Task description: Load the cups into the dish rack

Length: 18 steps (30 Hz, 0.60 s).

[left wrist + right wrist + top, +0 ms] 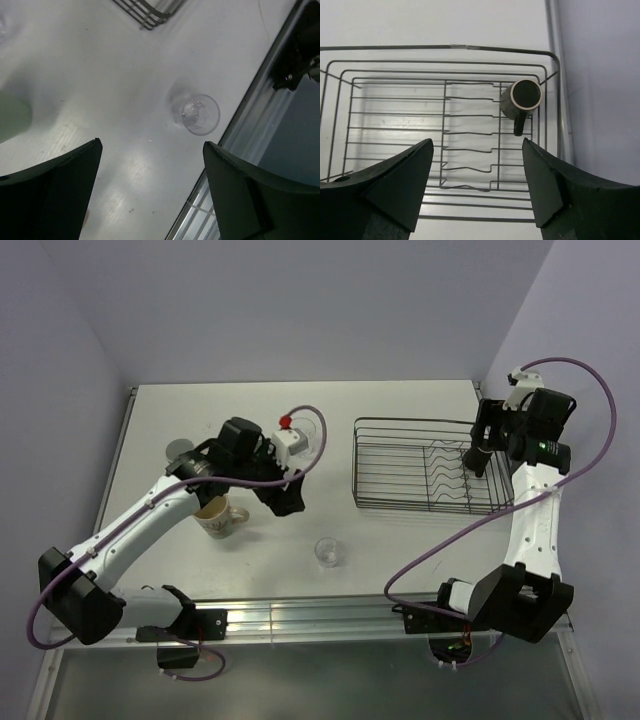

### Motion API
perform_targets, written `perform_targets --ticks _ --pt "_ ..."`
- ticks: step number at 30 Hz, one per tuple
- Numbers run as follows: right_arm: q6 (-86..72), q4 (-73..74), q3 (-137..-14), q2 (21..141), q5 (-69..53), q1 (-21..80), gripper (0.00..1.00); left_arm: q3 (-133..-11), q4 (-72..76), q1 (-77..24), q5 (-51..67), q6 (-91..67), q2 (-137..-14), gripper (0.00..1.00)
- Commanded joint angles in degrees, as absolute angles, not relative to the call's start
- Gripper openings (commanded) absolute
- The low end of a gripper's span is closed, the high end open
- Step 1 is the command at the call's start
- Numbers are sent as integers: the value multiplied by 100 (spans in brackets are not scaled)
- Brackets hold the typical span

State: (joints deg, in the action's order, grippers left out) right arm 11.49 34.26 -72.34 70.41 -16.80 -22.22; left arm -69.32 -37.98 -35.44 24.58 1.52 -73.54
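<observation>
Right gripper spread apart above dark cup sitting in dish rack, no contact. Left gripper spread apart, clear glass just beyond it near tabletop front edge.

White table, black wire rack, clear glass, cream mug, possibly another glass.

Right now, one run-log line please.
left gripper open near clear glass | right gripper open above dish rack | dark cup upright inside

We see a white rectangular tabletop set into a corner of pale lilac walls. A silver ridged metal rail runs along the tabletop's near edge.
</observation>
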Motion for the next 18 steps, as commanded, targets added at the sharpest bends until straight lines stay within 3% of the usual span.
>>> perform_targets --ticks 1,10,18 --pt "1142 3674 -7313 6751 -2074 -2127 80 -6856 -3920 -3998 2470 519 -7453 89" --pt "1432 3744 -6821 5986 -2250 -1969 97 -6856 -3622 -4631 2127 -351 -8323 80" --pt "1617 3753 -6574 5581 -2241 -1934 100 -6838 -3384 -5132 1863 -527 -8823 73"
